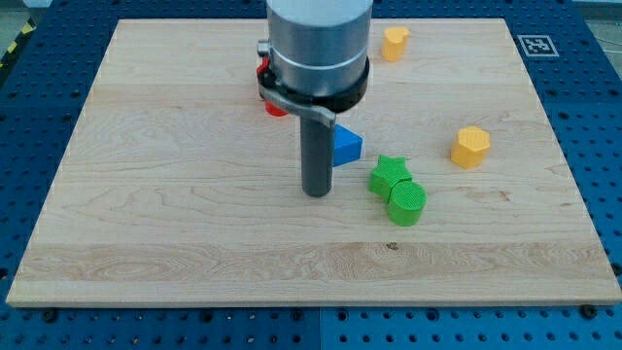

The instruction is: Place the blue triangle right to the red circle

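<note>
Gripper there is none: my tip rests on the counter, just left of the blue triangle. Up-left, the red circle hides partly behind the arm; a green star sits right of the tip.

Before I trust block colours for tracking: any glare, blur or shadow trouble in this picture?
Camera view: sharp and evenly lit, no glare on the wooden board. Only soft shadows, under my tip and the green blocks. The arm's body hides most of the red block and part of the blue triangle.
</note>
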`<action>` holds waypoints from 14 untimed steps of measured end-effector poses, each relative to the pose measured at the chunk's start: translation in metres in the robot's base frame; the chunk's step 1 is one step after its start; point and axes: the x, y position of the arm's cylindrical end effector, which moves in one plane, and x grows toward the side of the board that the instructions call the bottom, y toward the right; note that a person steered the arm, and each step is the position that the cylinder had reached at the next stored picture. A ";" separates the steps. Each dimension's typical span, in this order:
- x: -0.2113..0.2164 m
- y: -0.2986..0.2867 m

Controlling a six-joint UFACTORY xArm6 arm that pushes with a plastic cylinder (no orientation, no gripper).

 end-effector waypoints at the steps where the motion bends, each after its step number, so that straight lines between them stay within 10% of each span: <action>1: 0.025 0.000; 14: -0.139 0.036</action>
